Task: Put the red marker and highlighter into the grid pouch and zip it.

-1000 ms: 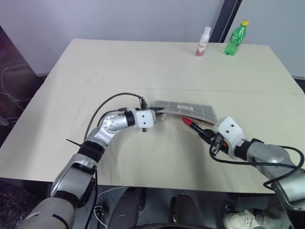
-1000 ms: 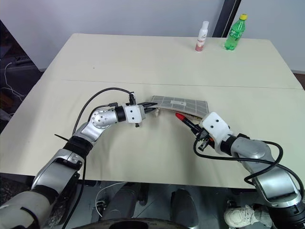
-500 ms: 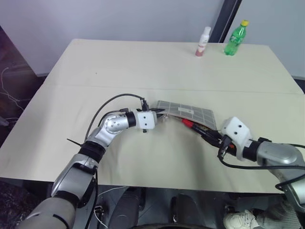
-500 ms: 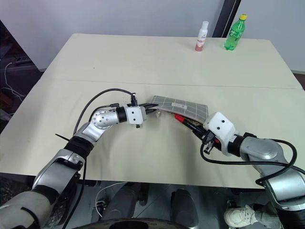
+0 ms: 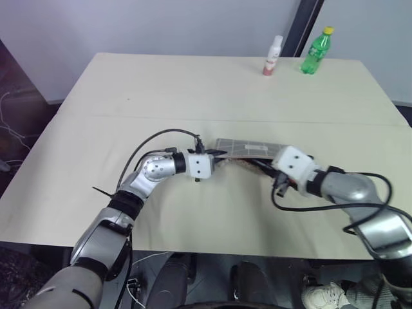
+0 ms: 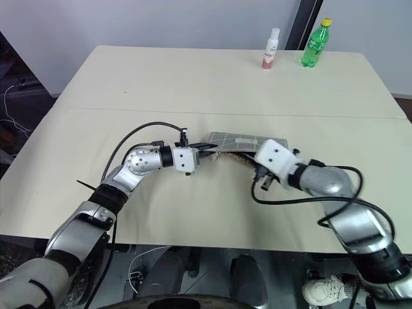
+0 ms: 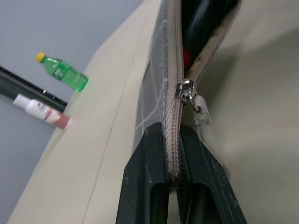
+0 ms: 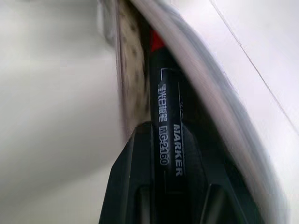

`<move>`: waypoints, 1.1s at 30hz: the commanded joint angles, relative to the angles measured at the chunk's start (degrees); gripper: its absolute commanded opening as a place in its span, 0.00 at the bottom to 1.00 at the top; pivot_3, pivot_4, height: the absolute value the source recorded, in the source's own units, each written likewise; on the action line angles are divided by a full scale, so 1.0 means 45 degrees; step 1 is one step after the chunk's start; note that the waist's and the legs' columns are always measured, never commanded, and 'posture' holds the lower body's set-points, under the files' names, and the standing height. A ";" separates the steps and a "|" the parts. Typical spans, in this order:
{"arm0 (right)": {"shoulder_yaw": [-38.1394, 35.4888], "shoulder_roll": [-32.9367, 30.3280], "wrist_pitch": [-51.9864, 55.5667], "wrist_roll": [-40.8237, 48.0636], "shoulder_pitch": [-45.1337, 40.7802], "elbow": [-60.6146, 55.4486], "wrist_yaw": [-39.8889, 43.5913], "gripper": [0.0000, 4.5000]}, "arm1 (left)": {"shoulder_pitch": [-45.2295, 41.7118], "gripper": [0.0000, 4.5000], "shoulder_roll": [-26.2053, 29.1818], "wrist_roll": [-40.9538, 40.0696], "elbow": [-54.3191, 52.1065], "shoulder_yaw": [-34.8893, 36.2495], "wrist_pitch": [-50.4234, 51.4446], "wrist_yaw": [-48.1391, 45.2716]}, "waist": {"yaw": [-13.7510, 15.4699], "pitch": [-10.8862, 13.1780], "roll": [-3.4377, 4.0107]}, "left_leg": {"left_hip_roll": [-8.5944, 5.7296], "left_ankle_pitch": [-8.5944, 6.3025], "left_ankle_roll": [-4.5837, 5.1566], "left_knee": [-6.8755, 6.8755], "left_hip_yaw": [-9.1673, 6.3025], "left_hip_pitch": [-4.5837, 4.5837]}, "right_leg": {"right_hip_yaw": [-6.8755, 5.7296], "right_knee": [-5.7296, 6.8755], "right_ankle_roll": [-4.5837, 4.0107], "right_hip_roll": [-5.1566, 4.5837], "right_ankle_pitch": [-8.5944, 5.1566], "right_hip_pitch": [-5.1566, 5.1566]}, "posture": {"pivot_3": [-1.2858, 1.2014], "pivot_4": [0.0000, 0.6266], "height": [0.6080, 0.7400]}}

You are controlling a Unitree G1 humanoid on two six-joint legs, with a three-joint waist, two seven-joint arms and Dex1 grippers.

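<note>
The grid pouch [image 5: 248, 148] lies at the table's middle, its mouth gaping along the near edge. My left gripper [image 5: 215, 156] is shut on the zipper tape [image 7: 172, 154] at the pouch's left end, just below the zipper pull [image 7: 186, 91]. My right gripper [image 5: 268, 167] is shut on the red marker [image 8: 163, 93], whose black barrel runs into the pouch's opening, red cap [image 8: 155, 43] first. A red glint [image 7: 187, 58] shows inside the mouth in the left wrist view. The highlighter is hidden.
A green bottle [image 5: 314, 50] and a white and pink bottle [image 5: 272, 56] stand at the far edge of the beige table [image 5: 161, 90]. Cables loop off both wrists above the tabletop.
My right gripper has swung left and toward the pouch, carrying the red marker from outside the pouch into its mouth. The left gripper has kept its hold in place.
</note>
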 commanded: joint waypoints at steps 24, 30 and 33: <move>-0.3835 0.1232 -0.0026 0.5566 0.2365 -0.3550 0.1778 0.94 | -0.0555 0.00 -0.0303 -0.0850 -0.0187 0.0271 0.0209 -0.0444 | -0.0007 0.0001 -0.0001 | -0.0005 0.0000 -0.0001 0.0007 -0.0003 0.0004 | 0.0000 0.0005 0.0009 0.0008 0.0005 0.0013 | 0.52 0.24 1.00; -0.1791 0.3199 0.1876 0.5540 0.2463 -0.2149 -0.0141 0.94 | -0.0906 0.00 -0.0355 -0.0248 0.0052 0.0023 -0.0006 -0.0334 | -0.0040 -0.0004 -0.0008 | 0.0009 0.0000 -0.0001 0.0008 -0.0003 0.0008 | 0.0002 0.0008 0.0002 0.0004 0.0008 0.0010 | 0.52 0.24 1.00; -0.1538 0.4170 0.1856 0.5219 0.2244 -0.0936 -0.0995 0.94 | -0.1079 0.00 -0.0242 0.0014 0.0062 -0.0093 -0.0172 -0.0279 | -0.0029 -0.0003 -0.0008 | 0.0001 0.0000 0.0000 0.0006 -0.0003 0.0005 | 0.0002 0.0006 0.0001 0.0008 0.0008 0.0006 | 0.52 0.24 1.00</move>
